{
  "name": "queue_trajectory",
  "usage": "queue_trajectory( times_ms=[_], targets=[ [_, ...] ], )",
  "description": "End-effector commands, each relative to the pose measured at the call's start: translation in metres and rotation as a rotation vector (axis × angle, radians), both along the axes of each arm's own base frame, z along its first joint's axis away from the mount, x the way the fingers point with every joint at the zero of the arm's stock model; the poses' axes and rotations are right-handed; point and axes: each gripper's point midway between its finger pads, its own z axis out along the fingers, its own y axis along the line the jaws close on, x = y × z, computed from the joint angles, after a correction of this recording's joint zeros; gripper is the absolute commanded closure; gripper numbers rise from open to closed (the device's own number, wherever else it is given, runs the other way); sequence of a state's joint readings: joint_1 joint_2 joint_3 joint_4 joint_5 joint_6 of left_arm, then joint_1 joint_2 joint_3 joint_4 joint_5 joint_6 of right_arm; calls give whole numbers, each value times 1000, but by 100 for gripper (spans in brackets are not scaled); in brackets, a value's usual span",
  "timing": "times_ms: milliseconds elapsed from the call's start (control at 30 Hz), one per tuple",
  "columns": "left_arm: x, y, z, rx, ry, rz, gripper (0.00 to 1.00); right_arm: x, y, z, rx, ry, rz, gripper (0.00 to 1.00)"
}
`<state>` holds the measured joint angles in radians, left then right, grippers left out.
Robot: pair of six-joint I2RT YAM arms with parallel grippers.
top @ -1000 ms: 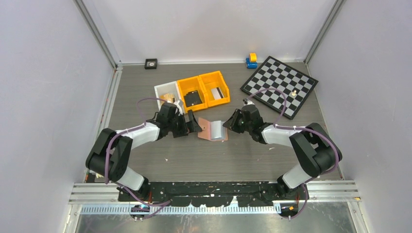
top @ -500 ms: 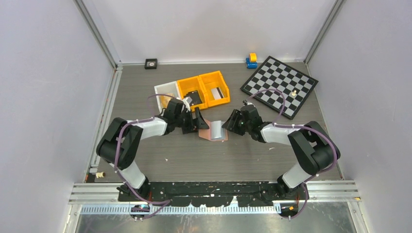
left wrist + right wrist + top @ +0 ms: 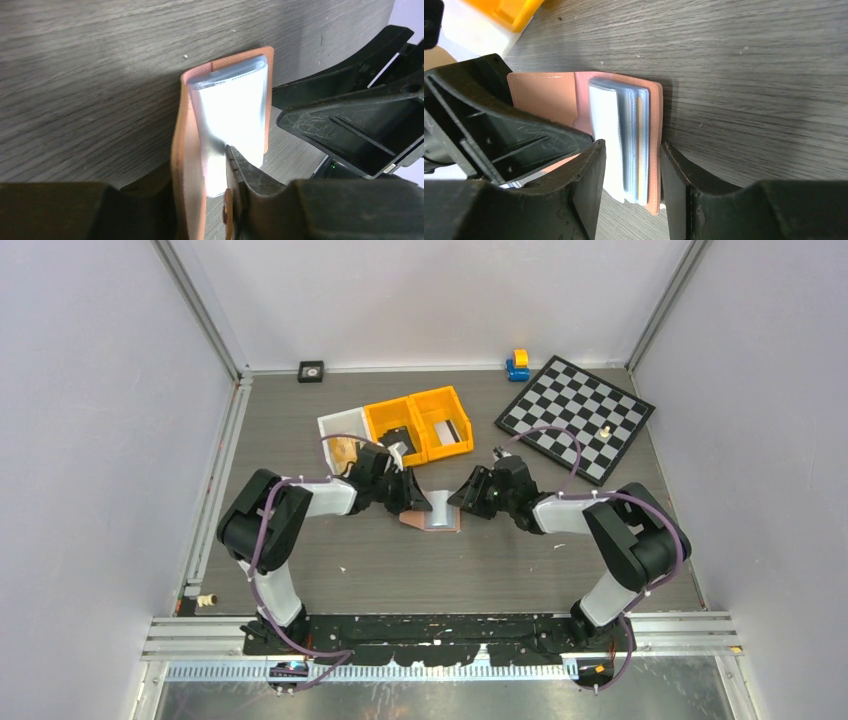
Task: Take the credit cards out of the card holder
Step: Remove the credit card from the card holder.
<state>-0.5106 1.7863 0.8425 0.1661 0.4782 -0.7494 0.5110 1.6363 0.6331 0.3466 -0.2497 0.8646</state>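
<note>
The tan-pink card holder (image 3: 430, 513) lies open mid-table between both grippers. My left gripper (image 3: 409, 500) is shut on its left cover (image 3: 181, 165), which stands on edge between the jaws with the snap tab (image 3: 227, 210) against the right finger. My right gripper (image 3: 461, 502) is open; its jaws straddle the right half (image 3: 655, 130), the outer finger against the cover and a gap on the inner side. The glossy clear pockets (image 3: 631, 135) fan out, and the credit cards in them show only as pale edges (image 3: 232, 110).
Behind the holder stand two orange bins (image 3: 385, 412) (image 3: 436, 398) and a white bin (image 3: 335, 424). One orange bin holds a chunky black item (image 3: 397, 443), the other a pale flat piece (image 3: 452, 430). A chessboard (image 3: 575, 415) and a blue-yellow toy (image 3: 517, 364) lie at the back right.
My left gripper has moved right to the holder and closed on its left cover, which is now raised. My right gripper has opened from a narrower stance and edged left.
</note>
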Motion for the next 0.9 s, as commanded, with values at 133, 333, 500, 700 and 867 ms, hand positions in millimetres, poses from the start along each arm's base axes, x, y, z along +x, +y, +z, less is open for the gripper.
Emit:
queue_trajectory(
  times_ms=[133, 333, 500, 700, 867],
  targets=[
    [-2, -5, 12, -63, -24, -17, 89, 2, 15, 41, 133, -109, 41, 45],
    [2, 4, 48, -229, -66, 15, 92, 6, -5, 52, 121, -141, -26, 24],
    [2, 16, 86, -347, -110, 33, 92, 5, -10, 63, 148, -171, -34, 18],
    [-2, 24, 122, -456, -155, 27, 92, -1, 5, 81, 258, -218, 45, 14],
    [-3, 30, 143, -556, -173, 32, 93, -1, 4, 86, 279, -236, 40, 14]
  ],
)
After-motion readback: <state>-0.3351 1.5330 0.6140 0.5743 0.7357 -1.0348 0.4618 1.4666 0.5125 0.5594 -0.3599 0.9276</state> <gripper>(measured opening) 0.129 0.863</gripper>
